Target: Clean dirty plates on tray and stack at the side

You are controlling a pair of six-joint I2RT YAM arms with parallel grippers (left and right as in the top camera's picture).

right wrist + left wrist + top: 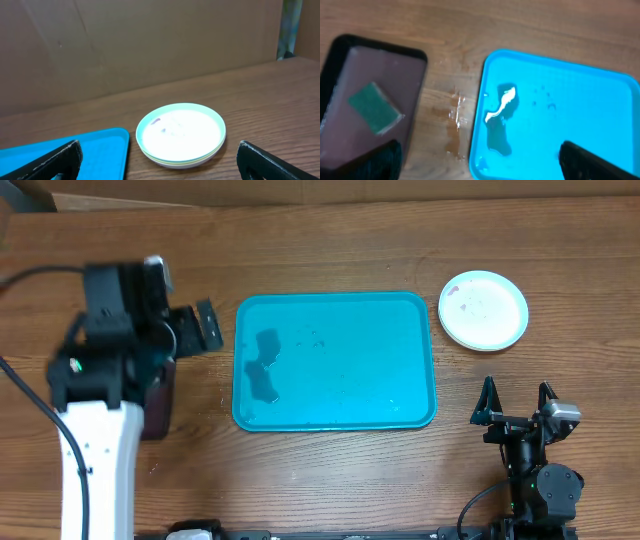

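Observation:
The turquoise tray [360, 370] lies mid-table with no plates on it, only dark puddles of water [265, 365] at its left end. The plates [483, 310] are stacked off the tray at the back right; the top one is pale with small red-brown smears. From the right wrist, the stacked plates [181, 132] show a yellow-green rim lower down. My left gripper [205, 328] hovers open just left of the tray, empty. My right gripper [517, 395] stands open and empty, nearer than the plates. The tray [570, 110] and its puddle [500, 125] show in the left wrist view.
A dark maroon tray [350, 80] with a green sponge [375, 107] sits left of the turquoise one, mostly under my left arm [95, 440] from overhead. Spilled water [454, 120] wets the wood between the two trays. A brown wall stands behind the table.

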